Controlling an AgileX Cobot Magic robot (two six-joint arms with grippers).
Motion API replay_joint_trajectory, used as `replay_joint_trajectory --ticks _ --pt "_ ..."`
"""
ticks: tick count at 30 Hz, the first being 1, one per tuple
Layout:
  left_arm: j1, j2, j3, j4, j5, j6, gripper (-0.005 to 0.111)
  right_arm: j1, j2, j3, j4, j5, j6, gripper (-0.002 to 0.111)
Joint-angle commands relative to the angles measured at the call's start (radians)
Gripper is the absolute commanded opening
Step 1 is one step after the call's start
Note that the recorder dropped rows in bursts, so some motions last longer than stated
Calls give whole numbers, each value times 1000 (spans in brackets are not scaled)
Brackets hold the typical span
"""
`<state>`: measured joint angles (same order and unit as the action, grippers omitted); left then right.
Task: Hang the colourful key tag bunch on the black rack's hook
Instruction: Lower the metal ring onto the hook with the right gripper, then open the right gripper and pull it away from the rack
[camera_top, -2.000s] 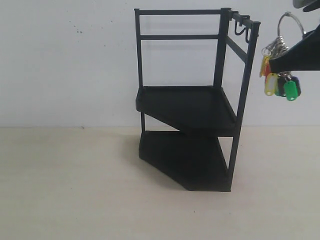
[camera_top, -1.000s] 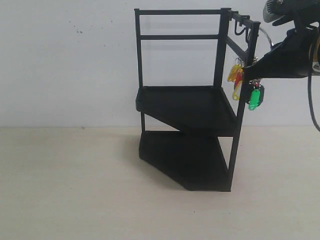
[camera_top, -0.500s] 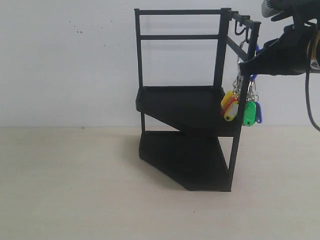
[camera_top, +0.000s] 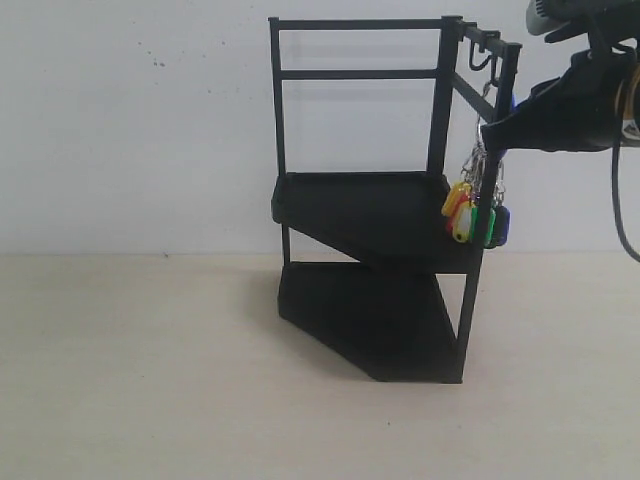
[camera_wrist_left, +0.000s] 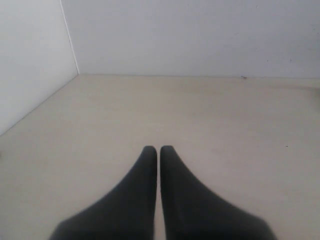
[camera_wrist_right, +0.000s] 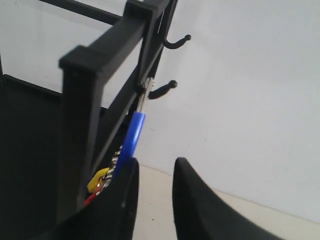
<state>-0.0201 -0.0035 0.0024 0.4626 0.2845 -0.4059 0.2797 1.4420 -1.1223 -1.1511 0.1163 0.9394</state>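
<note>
The black rack (camera_top: 370, 210) stands in the middle of the exterior view against the white wall. The colourful key tag bunch (camera_top: 470, 215) hangs beside the rack's right front post, at the level of the upper shelf. In the right wrist view its blue loop (camera_wrist_right: 132, 135) runs down from the lower hook (camera_wrist_right: 165, 89) on the rack's side rail. My right gripper (camera_wrist_right: 156, 165) is open just beside the loop, with only bare gap between its fingers; its tip (camera_top: 487, 135) sits by the post. My left gripper (camera_wrist_left: 158, 148) is shut and empty over bare table.
A second hook (camera_wrist_right: 177, 42) sticks out higher on the same rail with nothing on it. The beige table (camera_top: 150, 380) spreads left and in front of the rack. A white wall (camera_top: 150, 120) stands behind it.
My right gripper carried the bunch from right of the rack in to the hooks. The bunch then dropped lower and now hangs close against the post.
</note>
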Motion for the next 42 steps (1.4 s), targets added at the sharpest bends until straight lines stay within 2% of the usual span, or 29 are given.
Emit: replay_joint_trajectory --ticks 1,5,7,19,23,31,35,39,42 --pt "-1 4 -2 0 0 -6 4 -3 -4 -7 -2 43 4 30" --pt "-1 4 -2 0 0 -6 4 -3 -4 -7 -2 61 23 57" --pt "-1 4 -2 0 0 -6 4 -3 -4 -7 -2 75 27 65" --pt "-1 4 -2 0 0 -6 4 -3 -56 -7 -2 241 15 64" --pt "-1 4 -2 0 0 -6 4 -3 -104 -7 12 349 -27 64" --pt "-1 4 -2 0 0 -6 4 -1 -200 -7 361 436 -373 64" --pt "-1 4 -2 0 0 -6 4 -1 -223 -7 595 498 -581 64" --pt "-1 4 -2 0 0 -6 4 -1 -223 -7 644 614 -600 64" --pt "-1 4 -2 0 0 -6 4 -1 -223 -7 644 597 -563 64"
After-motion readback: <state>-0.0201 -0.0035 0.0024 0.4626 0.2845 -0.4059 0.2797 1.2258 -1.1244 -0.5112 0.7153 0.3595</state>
